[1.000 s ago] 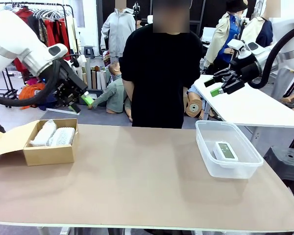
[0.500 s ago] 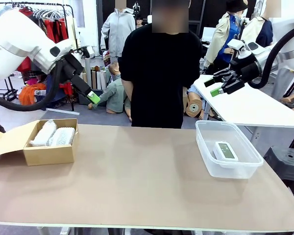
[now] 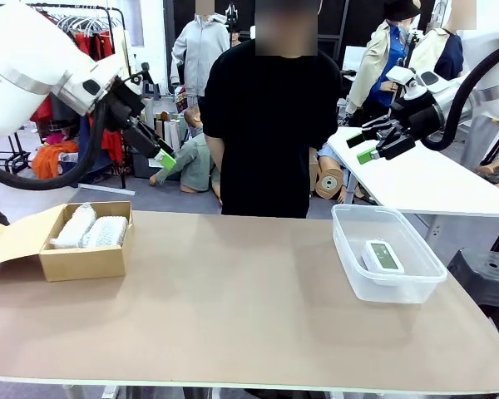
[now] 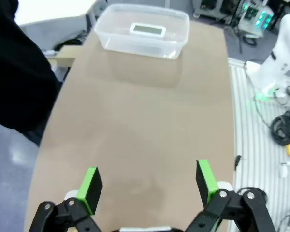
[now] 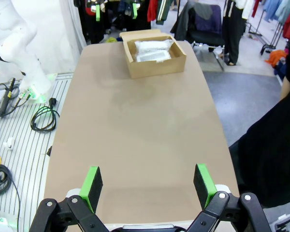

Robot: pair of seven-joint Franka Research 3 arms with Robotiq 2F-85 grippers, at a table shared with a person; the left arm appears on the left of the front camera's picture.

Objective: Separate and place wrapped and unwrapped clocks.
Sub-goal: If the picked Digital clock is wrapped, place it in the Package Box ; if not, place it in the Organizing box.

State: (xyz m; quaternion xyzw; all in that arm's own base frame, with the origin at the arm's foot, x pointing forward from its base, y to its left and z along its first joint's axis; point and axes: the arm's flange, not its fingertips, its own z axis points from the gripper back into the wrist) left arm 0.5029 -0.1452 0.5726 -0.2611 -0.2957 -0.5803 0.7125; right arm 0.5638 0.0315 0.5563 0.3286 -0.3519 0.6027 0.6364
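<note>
On our tan table (image 3: 233,291), two wrapped clocks (image 3: 89,226) lie in the cardboard box (image 3: 83,262) and the bare clock (image 3: 382,255) in the clear tub (image 3: 353,270), so we judge both raised, spread grippers (image 3: 154,154) (image 3: 364,147) should simply stay clear.

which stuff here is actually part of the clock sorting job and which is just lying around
Part of the job:
two bubble-wrapped clocks in the cardboard box
bare digital clock in the clear plastic tub

Just about:
clothes rack behind
white side table
black stool
</note>
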